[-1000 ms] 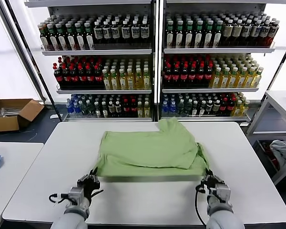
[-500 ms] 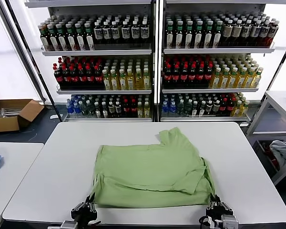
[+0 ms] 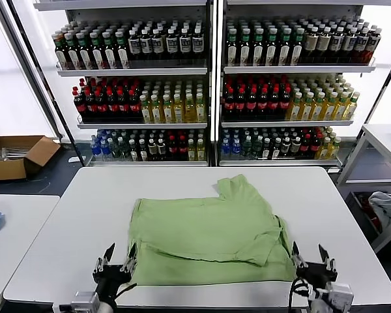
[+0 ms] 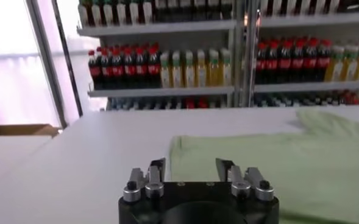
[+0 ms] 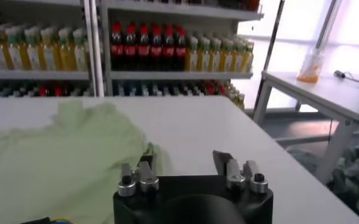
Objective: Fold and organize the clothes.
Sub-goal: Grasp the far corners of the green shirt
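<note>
Shirt (image 3: 212, 236) lies flat on the tabletop (image 3: 72, 215), folded once, collar end to the right, one sleeve poking out at the far side. Both tools are released and hold nothing.

Left tool (image 3: 115, 264): fingers spread, near edge of the tabletop, shirt's near left corner just ahead of it and slightly to its inner side. The left wrist view shows the hem starting right beyond the fingertips (image 4: 156, 165).

Right tool (image 3: 311, 261): fingers spread wide, shirt's near right corner just ahead and inward. The right wrist view shows the rumpled right edge of the shirt (image 5: 57, 152) beside its inner finger.

Judgement: the lengthwise fold looks laid; the next fold calls for a fresh grip.

Notes for doing it well:
- Your right edge is not straight; the right corner bunches toward the right tool. Smooth or tug it level before refolding, or the crease will run skewed
- Take both layers at each corner, not only the top one, else the fold opens as you lift
- Move both tools together, same height, same pace, so the cloth stays taut between them
- Keep the fingers low to the tabletop when closing, and mind the soft fabric slipping out

Shelves of bottles (image 3: 215, 85) beyond the tabletop are well clear
</note>
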`<state>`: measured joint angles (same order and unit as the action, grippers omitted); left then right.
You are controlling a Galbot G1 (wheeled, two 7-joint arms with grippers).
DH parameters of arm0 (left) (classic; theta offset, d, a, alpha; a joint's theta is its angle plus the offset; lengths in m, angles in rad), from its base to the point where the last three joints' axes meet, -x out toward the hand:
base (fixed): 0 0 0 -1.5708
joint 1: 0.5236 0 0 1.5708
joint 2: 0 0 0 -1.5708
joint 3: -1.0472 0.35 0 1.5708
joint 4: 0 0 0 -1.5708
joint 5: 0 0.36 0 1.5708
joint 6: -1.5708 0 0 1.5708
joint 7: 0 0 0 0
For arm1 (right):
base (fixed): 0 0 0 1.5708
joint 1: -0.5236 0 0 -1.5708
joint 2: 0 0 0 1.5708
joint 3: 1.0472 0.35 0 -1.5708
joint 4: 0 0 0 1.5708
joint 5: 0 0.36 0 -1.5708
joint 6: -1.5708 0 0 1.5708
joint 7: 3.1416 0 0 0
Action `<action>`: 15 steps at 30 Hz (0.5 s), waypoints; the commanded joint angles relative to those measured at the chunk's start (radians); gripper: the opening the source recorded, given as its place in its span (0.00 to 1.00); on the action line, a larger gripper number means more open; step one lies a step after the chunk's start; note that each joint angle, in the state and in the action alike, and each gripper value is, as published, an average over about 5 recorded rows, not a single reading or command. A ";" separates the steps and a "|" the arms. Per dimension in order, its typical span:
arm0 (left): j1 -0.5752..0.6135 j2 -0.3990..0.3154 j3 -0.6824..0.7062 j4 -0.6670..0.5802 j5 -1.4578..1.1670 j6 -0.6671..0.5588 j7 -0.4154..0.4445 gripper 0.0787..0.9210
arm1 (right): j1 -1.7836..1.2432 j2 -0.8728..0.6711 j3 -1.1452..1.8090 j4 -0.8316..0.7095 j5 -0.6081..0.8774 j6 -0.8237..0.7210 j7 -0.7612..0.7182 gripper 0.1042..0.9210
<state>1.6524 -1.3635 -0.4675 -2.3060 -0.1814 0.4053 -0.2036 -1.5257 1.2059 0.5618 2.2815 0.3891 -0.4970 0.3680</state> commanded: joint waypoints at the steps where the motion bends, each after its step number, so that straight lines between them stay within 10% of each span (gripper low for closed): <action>1: -0.324 0.050 -0.024 0.189 -0.073 -0.009 0.122 0.70 | 0.413 -0.192 -0.017 -0.283 0.123 -0.030 -0.329 0.85; 5: -0.430 0.147 0.012 0.312 -0.134 0.015 0.155 0.83 | 0.610 -0.299 -0.162 -0.463 0.141 -0.064 -0.468 0.88; 15: -0.733 0.213 0.144 0.636 -0.228 0.062 0.141 0.88 | 0.957 -0.168 -0.403 -0.805 0.188 -0.075 -0.277 0.88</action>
<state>1.2690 -1.2366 -0.4235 -2.0146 -0.3157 0.4376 -0.0958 -0.9310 1.0292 0.3404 1.8062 0.5227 -0.5527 0.1071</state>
